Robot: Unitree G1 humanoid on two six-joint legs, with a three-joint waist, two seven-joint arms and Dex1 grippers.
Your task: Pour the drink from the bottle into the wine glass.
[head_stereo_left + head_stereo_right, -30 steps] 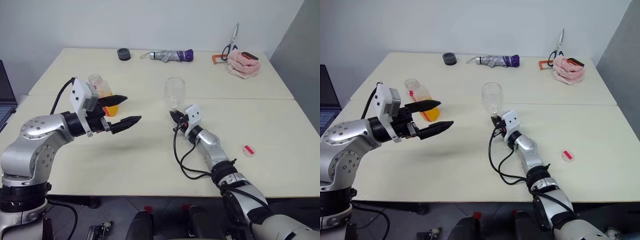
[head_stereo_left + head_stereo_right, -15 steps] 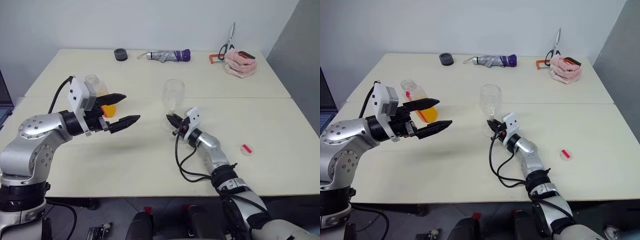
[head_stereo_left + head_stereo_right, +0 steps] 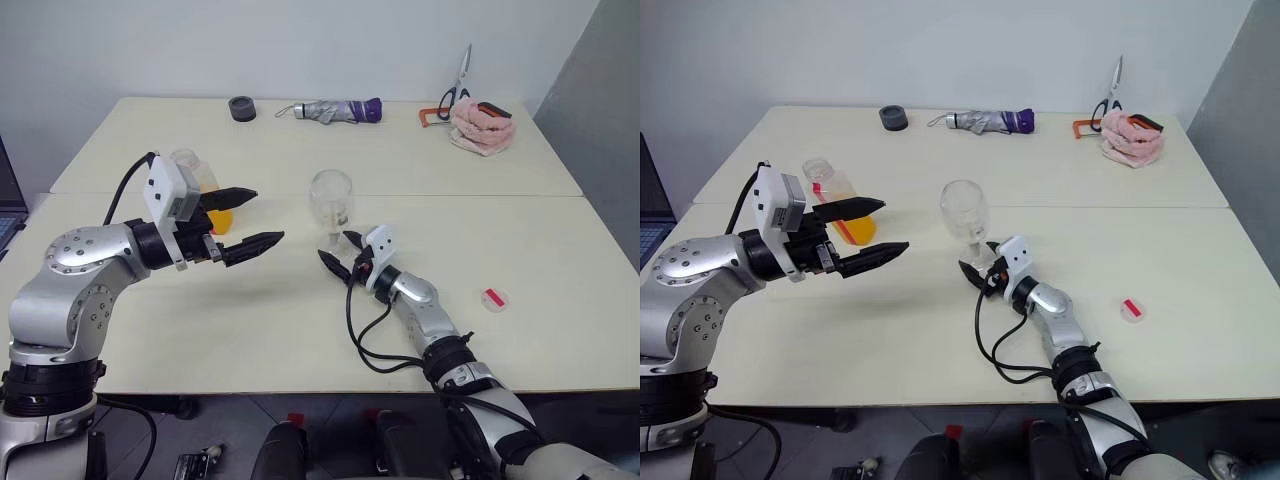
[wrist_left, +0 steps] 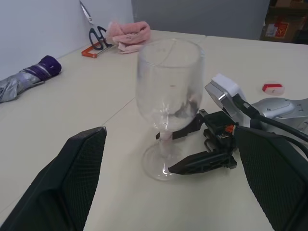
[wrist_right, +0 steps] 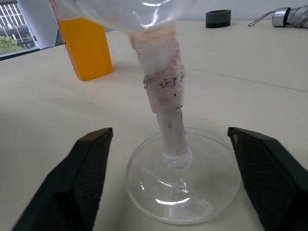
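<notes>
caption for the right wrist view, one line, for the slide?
Open right gripper flanking the wine glass stem, foot on the table, drink behind.

Far edge of desk: black roll, then folded grey-purple umbrella lying flat. Far right corner: scissors with orange tool beside, pink cloth bunched just next to them. Small red-white disc near right front. Laptop edge at far left.
</notes>
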